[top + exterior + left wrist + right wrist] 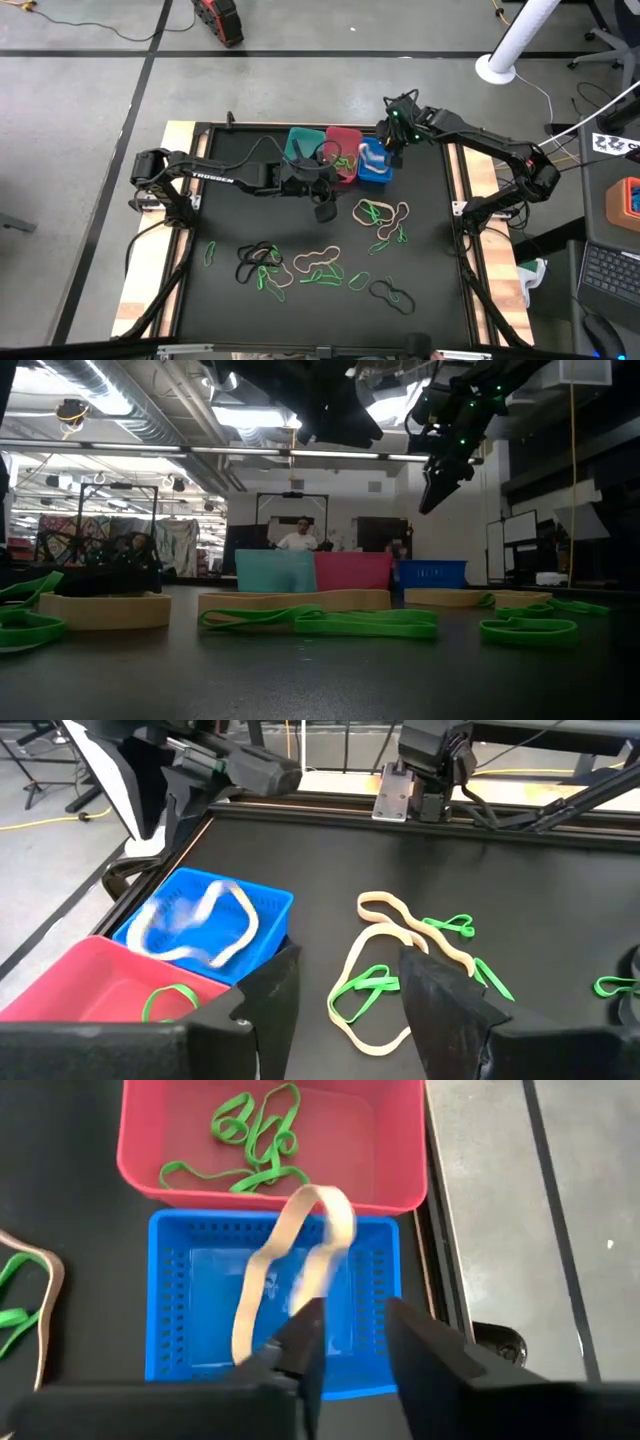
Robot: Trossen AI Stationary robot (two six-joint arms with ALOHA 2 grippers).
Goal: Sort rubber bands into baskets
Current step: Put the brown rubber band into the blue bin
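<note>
The teal basket [298, 142], the red basket [345, 140] and the blue basket [374, 168] stand side by side at the far middle of the table. My right gripper [355, 1320] is open above the blue basket [190, 1280]. A tan rubber band [290, 1245] shows blurred just below its fingers, over the blue basket's inside; it also shows in the left wrist view [205, 925]. My left gripper [345, 985] is open and empty, just on the near side of the red basket [322, 195]. Green bands [250, 1140] lie in the red basket.
Loose bands lie on the black table: a tan and green cluster [385, 218] near the baskets, black and green ones [260, 262], a tan loop [315, 262], a black one [392, 293], and a green one [210, 252]. A person [297, 538] stands far behind the table.
</note>
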